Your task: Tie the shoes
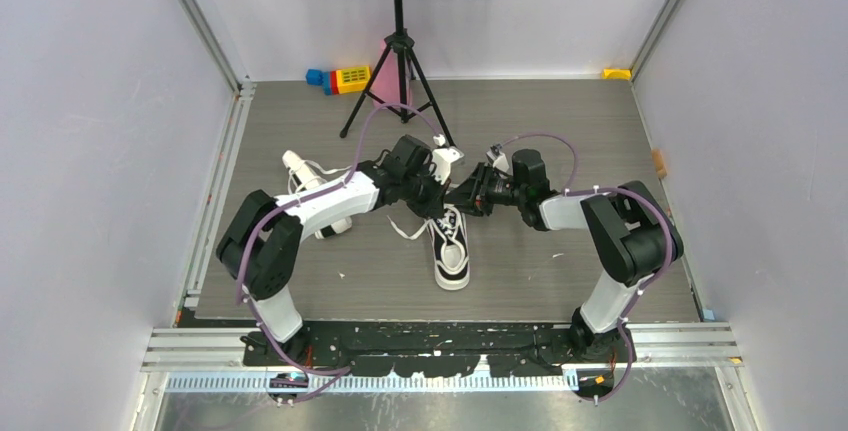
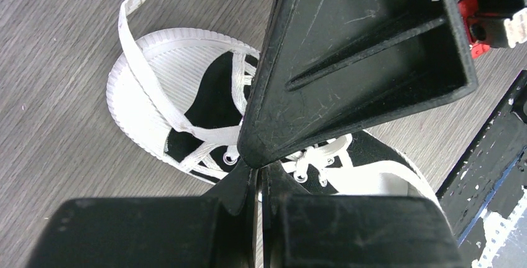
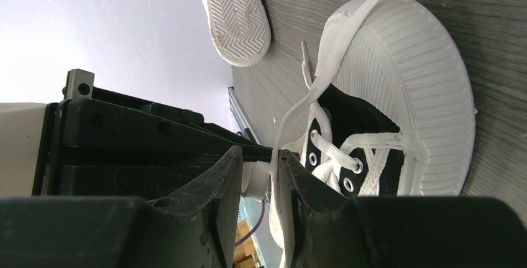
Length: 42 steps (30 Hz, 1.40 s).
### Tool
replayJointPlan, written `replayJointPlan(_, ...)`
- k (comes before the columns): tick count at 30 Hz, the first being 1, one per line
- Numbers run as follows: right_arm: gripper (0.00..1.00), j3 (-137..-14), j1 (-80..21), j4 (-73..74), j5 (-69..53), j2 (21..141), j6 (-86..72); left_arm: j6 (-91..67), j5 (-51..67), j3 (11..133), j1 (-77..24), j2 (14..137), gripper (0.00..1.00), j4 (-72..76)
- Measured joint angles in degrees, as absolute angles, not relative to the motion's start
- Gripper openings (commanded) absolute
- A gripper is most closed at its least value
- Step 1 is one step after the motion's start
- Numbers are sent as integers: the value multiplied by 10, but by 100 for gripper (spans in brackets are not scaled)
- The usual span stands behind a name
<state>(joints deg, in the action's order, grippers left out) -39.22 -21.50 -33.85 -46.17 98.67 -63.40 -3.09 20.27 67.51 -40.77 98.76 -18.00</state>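
The left gripper (image 2: 259, 178) and right gripper (image 3: 273, 168) crowd almost nose to nose over the laced part of the middle shoe (image 1: 452, 256), leaving no gap to pass between them. A lace (image 3: 277, 215) between the fingers of the right gripper runs up from the shoe across that space. The tripod stand (image 1: 399, 16) spreads its legs just behind. A second shoe (image 1: 298, 164) lies beside the left arm. The bench (image 1: 570, 131) is bare to the right of the middle shoe.

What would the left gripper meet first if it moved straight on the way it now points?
Most likely the right gripper, closing on a lace: its black finger stands right before the left gripper, tips nearly touching. The shoe lies beyond, below.
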Motion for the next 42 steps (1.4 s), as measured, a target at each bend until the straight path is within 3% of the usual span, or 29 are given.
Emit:
replayJointPlan(8,25,-392,-215,-353,-465,994,-652,-41,206,675,-406,992,0,-178)
replayJointPlan(15,6,-392,-215,-364,-467,999,-664,-42,205,675,-406,998,2,-174)
replayJointPlan(17,1,-392,-215,-365,-468,1000,-665,-43,204,675,-406,998,11,-174)
replayJointPlan(24,0,-393,-216,-368,-471,1000,-662,-42,188,669,-410,981,45,-171)
replayJointPlan(29,0,-399,-225,-328,-479,997,-622,-49,152,633,-412,900,79,-163)
replayJointPlan(31,0,-406,-227,-295,-479,990,-597,-60,129,609,-412,854,97,-150)
replayJointPlan(32,0,-410,-228,-276,-479,984,-582,-70,116,593,-411,830,99,-139)
replayJointPlan(36,0,-419,-228,-234,-478,962,-540,-128,96,538,-394,764,100,-87)
replayJointPlan(42,0,-423,-228,-173,-469,930,-481,-253,148,585,-312,836,81,-96)
